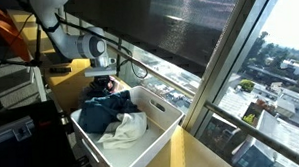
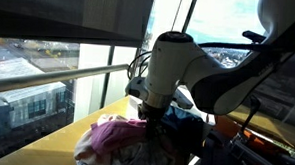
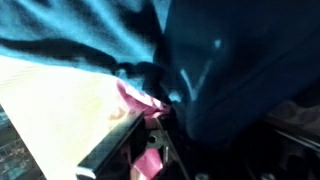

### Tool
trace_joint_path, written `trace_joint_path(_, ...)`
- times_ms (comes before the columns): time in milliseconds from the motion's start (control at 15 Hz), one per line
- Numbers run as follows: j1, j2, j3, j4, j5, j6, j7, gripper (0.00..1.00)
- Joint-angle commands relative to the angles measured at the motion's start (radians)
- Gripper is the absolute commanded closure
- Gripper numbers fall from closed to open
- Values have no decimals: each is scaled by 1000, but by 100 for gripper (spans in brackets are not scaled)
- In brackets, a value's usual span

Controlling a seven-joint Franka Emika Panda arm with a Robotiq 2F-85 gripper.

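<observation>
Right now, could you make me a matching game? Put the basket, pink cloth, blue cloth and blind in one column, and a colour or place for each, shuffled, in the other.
Things:
1 basket
2 pink cloth
3 blue cloth
4 blind

Descriptions:
A dark, hangs over the window
B white, holds the laundry
C dark heap inside the basket
D pale, right beside the gripper

Pairs: 1-B, 2-D, 3-C, 4-A
</observation>
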Motion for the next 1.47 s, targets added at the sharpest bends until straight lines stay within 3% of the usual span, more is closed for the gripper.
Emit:
trace_joint_path(0, -47, -147, -4, -82, 37, 5, -38, 94)
trace_joint_path(533, -145, -449, -32, -203, 143, -10, -121, 94)
trace_joint_path(1067, -139, -675, -63, -236, 168, -72, -151, 94)
trace_joint_path(1400, -147, -825, -80, -199, 149, -187, -157, 94)
